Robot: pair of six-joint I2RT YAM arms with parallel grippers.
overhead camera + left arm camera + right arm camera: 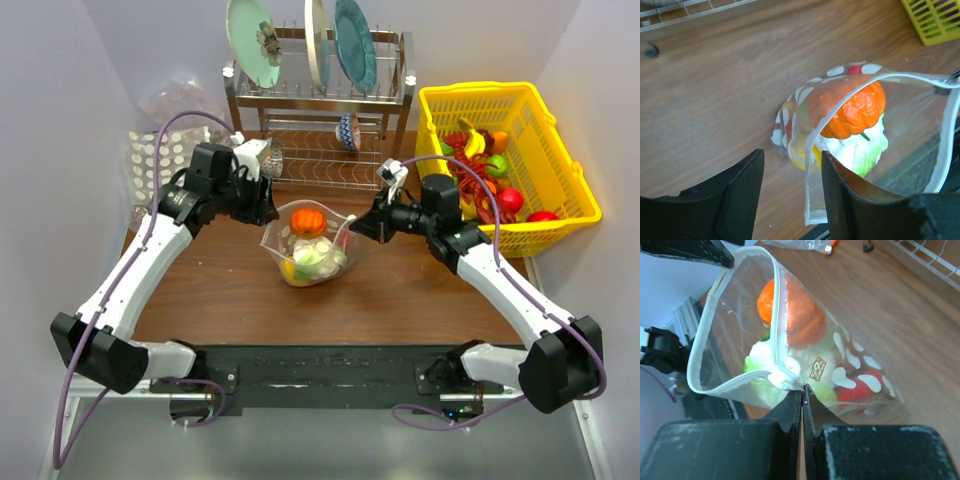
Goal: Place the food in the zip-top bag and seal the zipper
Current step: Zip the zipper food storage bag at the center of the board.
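The zip-top bag [308, 248] stands mid-table with its mouth wide open. Inside are an orange pumpkin [307, 222], a white-green cabbage [865, 145], a yellow piece [799, 152] and a red piece [860, 390]. The zipper [730, 280] runs round the open mouth as a whitish strip. My right gripper [802, 390] is shut on the bag's right corner at the zipper's end [352, 228]. My left gripper [792, 167] is open at the bag's left corner [266, 212]. That corner's edge [812, 200] hangs free below the fingers.
A yellow basket [550, 228] at the right holds several more toy foods. A dish rack [320, 100] with plates stands at the back. A flat clear pack with white dots [150, 160] and a wrinkly clear sack [185, 100] lie at the back left.
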